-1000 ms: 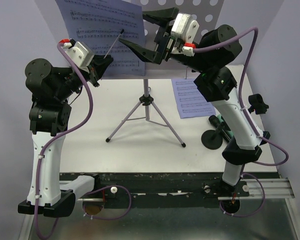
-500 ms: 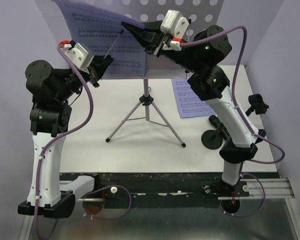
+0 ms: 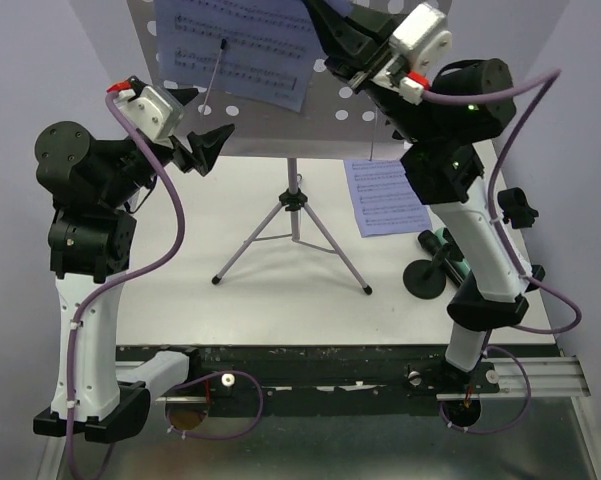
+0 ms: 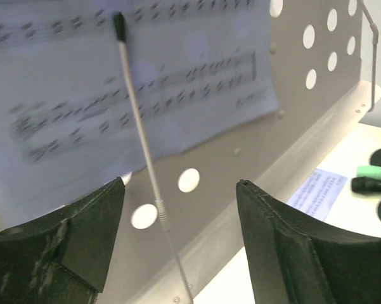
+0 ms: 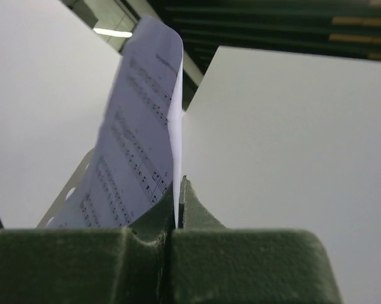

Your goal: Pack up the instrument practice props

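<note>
We have the right tool (image 5: 177, 190) clamped flat on the right edge of the sheet-music page (image 3: 242, 45), with the paper rising out of the closed jaws in its own wrist view. That page is up high against the lilac perforated plate (image 4: 317, 126), well above the tabletop (image 3: 180, 260). It's thin, light and floppy: it will bend from an edge pinch and crease or tear if tugged hard. An edge grip like this one suits it.

The stand's wire arm (image 4: 139, 133) crosses the page. The left wrist view is blurred, so we can't say whether it presses the paper down. If it does, we'd slide the page out, not yank it.

The left tool (image 4: 179, 185) hangs below the page with jaws spread wide, gripping nothing.
</note>
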